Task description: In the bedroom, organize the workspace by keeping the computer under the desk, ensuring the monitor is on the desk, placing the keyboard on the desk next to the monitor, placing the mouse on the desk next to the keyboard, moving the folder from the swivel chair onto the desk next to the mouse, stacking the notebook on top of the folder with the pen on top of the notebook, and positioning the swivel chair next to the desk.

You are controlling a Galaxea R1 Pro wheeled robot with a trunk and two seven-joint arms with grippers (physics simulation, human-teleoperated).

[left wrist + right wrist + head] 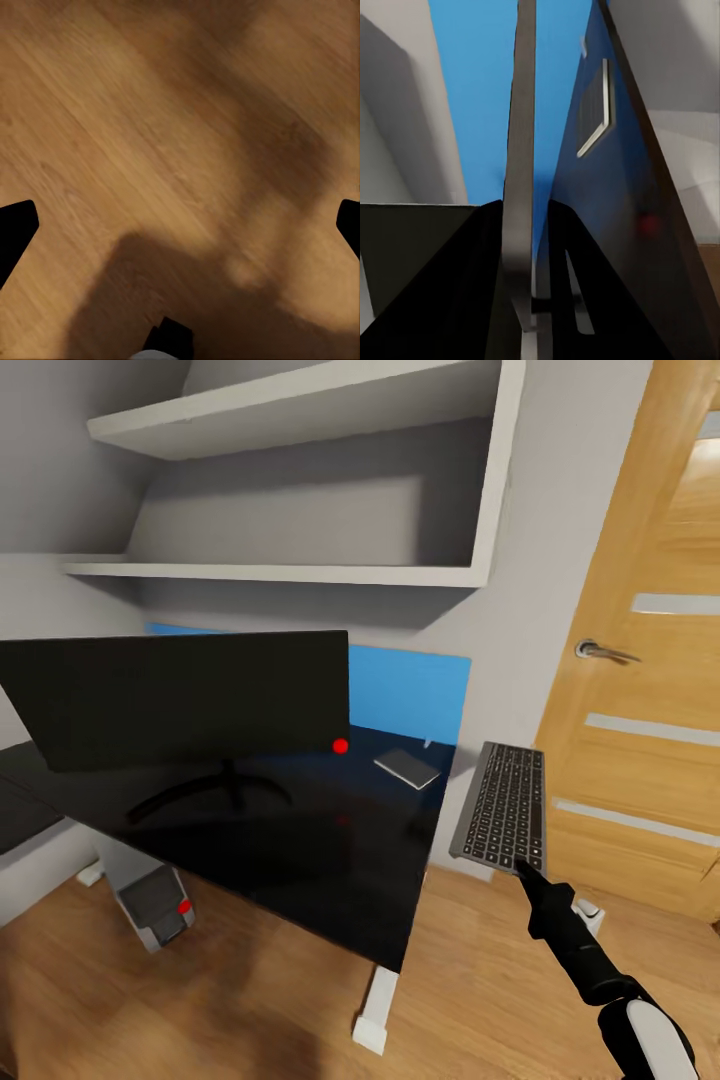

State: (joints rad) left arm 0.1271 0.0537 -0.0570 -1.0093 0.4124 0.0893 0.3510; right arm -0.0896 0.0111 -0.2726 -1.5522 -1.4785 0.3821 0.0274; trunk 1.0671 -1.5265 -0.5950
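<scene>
Right gripper [522,863] holds the keyboard [503,805] in the air beside the counter [300,860].

Its fingers [472,300] pinch the keyboard's near edge – the board hangs off the counter's right end, above the wooden floor [250,1000]. Left fingers [15,229] are spread over bare floor. On the counter: monitor [180,695], notebook [407,768]. Beneath it stands the computer [160,910].

Head cam high over desk [300,860]; R wrist close along keyboard [519,187]; L wrist floorward.

Desk [300,860] glossy black; floor [250,1010] wood-grain; keyboard [503,805] matt grey.
</scene>
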